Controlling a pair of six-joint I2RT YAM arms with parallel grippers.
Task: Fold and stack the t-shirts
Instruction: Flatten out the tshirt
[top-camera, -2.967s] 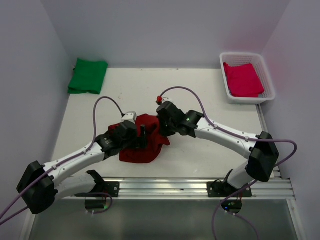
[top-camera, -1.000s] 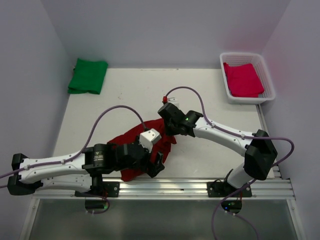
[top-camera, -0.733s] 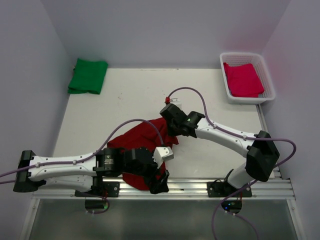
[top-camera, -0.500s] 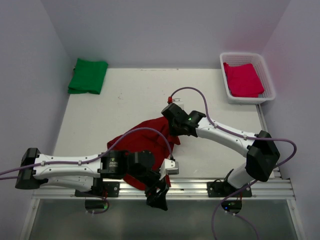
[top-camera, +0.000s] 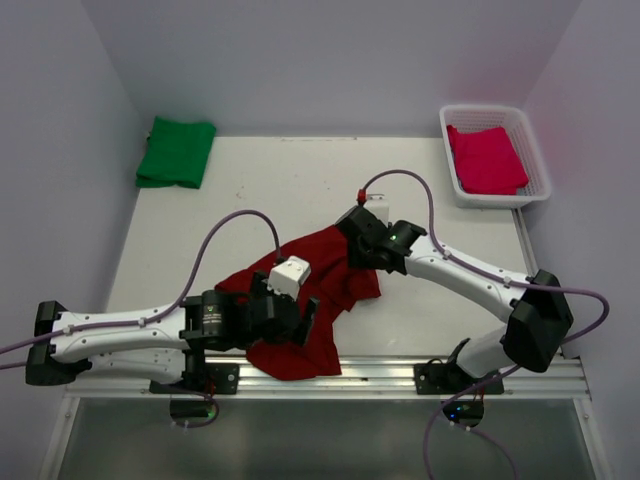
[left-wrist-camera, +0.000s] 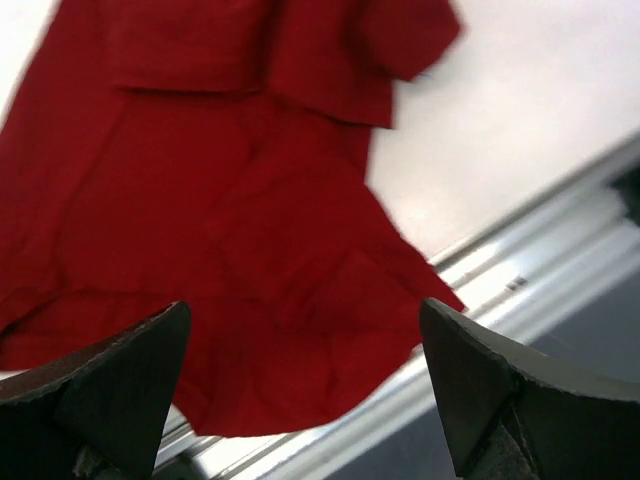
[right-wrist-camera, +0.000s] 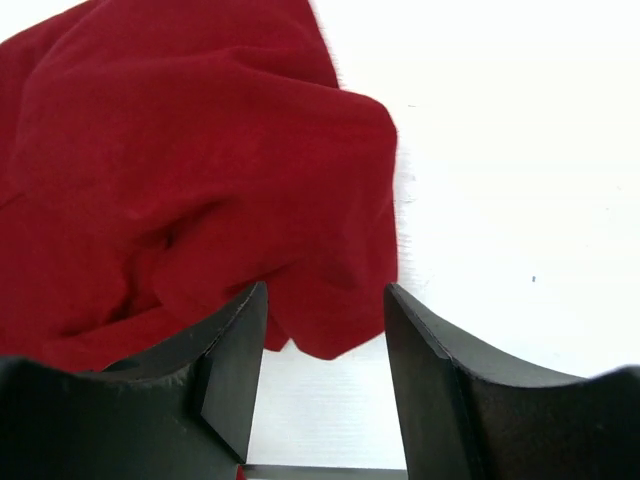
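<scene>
1. The dark red t-shirt (top-camera: 335, 285) lies crumpled on the worktop (top-camera: 280, 190), in the middle and close to the near edge. Its lower hem reaches over the metal rail (top-camera: 400, 372) at that edge.
2. The left tool (top-camera: 290, 322) hangs over the near part of this shirt. In the left wrist view its fingers (left-wrist-camera: 110, 390) stand wide apart with nothing between them – it is released, and the red cloth (left-wrist-camera: 250, 200) is spread below it.
3. The right tool (top-camera: 352, 258) is at the far right edge of the same shirt. In the right wrist view its fingers (right-wrist-camera: 235, 350) are apart, and a rounded fold of the cloth (right-wrist-camera: 180, 150) lies between their tips. White worktop shows in the gap just under the fold, so this tool also looks released and does not pinch the cloth.
4. A green folded t-shirt (top-camera: 177, 150) lies at the far left corner, well apart from both arms.
5. A white basket (top-camera: 535, 160) stands at the far right corner – inside it lies a folded crimson t-shirt (top-camera: 485, 158).
</scene>
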